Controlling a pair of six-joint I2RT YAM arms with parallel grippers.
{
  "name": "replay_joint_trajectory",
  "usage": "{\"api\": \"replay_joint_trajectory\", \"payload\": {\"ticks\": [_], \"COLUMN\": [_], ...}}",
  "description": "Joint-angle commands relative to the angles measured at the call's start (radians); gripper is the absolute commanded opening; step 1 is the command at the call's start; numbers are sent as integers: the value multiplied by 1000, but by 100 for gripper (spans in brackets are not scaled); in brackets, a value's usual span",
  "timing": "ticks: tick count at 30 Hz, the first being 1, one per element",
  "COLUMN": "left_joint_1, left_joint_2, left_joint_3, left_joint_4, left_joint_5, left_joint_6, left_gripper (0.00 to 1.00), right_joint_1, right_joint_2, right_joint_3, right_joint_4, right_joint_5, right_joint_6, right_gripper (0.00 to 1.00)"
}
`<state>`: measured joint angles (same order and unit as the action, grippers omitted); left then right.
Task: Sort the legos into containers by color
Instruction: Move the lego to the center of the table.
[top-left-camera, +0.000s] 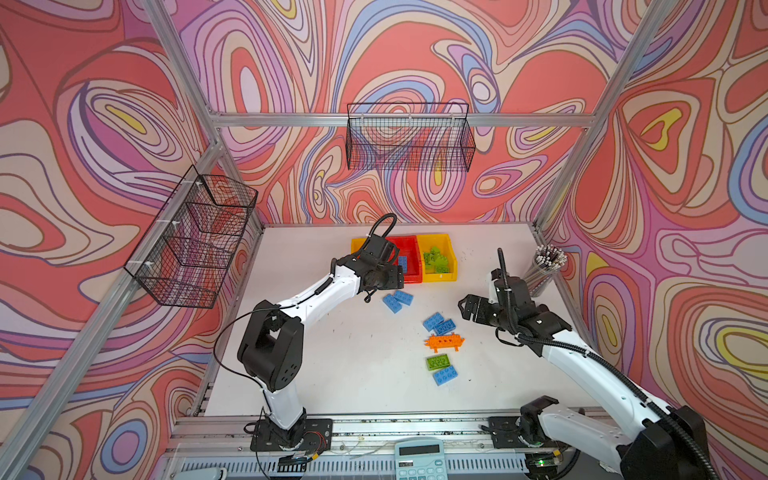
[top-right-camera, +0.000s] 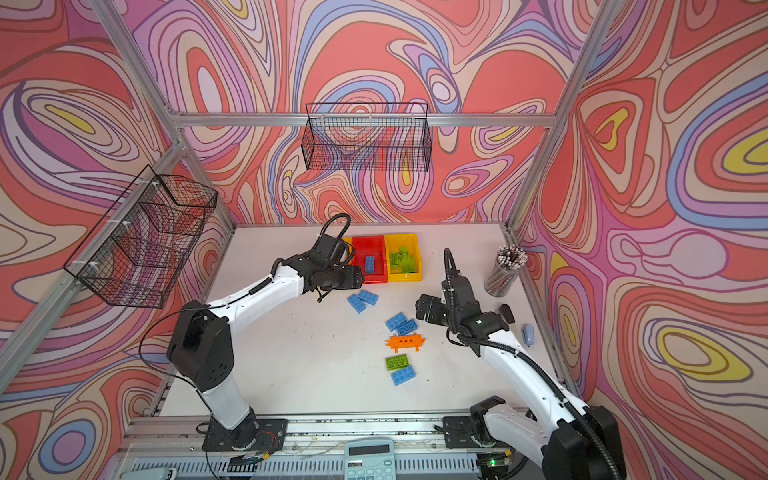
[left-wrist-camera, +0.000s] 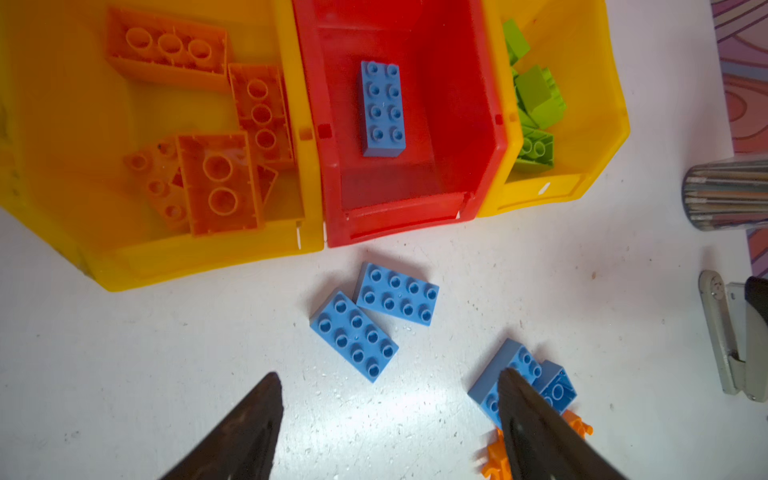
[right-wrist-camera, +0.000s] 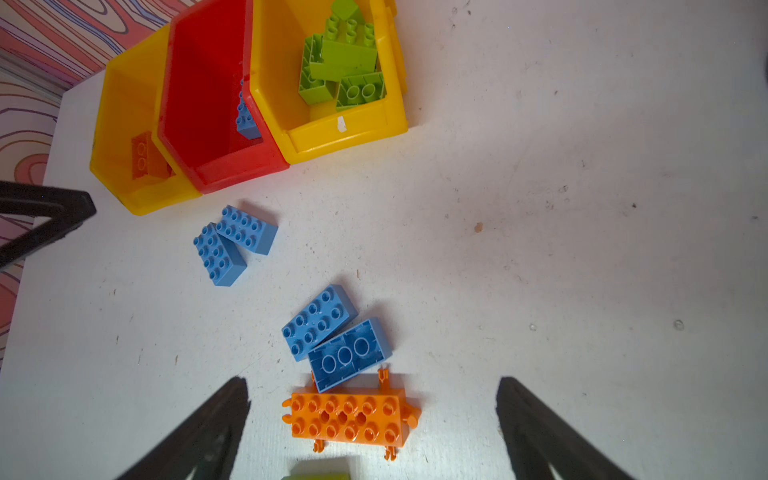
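Observation:
Three joined containers stand at the table's back: a yellow bin (left-wrist-camera: 291, 245) with orange legos (left-wrist-camera: 216, 183), a red bin (left-wrist-camera: 395, 224) with one blue brick (left-wrist-camera: 382, 108), and a yellow bin (left-wrist-camera: 540, 199) with green bricks (left-wrist-camera: 536, 95). My left gripper (left-wrist-camera: 388, 372) hovers open and empty by the red bin's near edge, above two loose blue bricks (top-left-camera: 397, 300). My right gripper (right-wrist-camera: 372, 378) is open over the pronged orange piece (right-wrist-camera: 349, 419), apart from it. Beside that piece lie two blue bricks (right-wrist-camera: 332, 336). Nearer the front are a green brick (top-left-camera: 437, 361) and a blue brick (top-left-camera: 446, 375).
A cup of pencils (top-left-camera: 544, 266) stands at the right edge, with a stapler (top-right-camera: 527, 334) near the right arm. Black wire baskets hang on the back wall (top-left-camera: 409, 137) and the left wall (top-left-camera: 195, 241). A calculator (top-left-camera: 419, 459) sits past the front rail.

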<state>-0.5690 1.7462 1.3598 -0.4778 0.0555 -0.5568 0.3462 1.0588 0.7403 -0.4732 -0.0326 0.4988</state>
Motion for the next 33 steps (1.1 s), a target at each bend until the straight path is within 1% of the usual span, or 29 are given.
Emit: {"api": "replay_joint_trajectory", "payload": {"ticks": [1, 6, 9, 12, 17, 22, 27, 33], "left_joint_1": [-7, -9, -18, -23, -23, -23, -23, -22], "left_joint_2": [-49, -91, -128, -180, -300, -428, -527, -640], "left_joint_3": [-104, -225, -280, -335, -445, -553, -625, -685], "left_joint_4": [31, 67, 75, 82, 85, 78, 54, 19], "left_joint_5": [-12, 3, -4, -14, -53, -93, -133, -181], "left_joint_6": [-30, -53, -53, -53, -58, -66, -72, -76], "left_gripper": [83, 86, 91, 99, 100, 100, 100, 100], "right_joint_1": [-4, -4, -3, -3, 19, 142, 261, 366], "right_joint_2": [-22, -36, -11, 21, 65, 199, 346, 451], "right_joint_3": [-26, -63, -89, -126, -166, -149, -100, -3], "right_joint_4": [-18, -6, -1, 25, 88, 158, 234, 195], "right_joint_5": [13, 3, -3, -22, -45, -21, -21, 53], "right_joint_6": [4, 18, 18, 31, 66, 102, 153, 181], "right_gripper": [98, 98, 98, 98, 98, 98, 98, 98]}}
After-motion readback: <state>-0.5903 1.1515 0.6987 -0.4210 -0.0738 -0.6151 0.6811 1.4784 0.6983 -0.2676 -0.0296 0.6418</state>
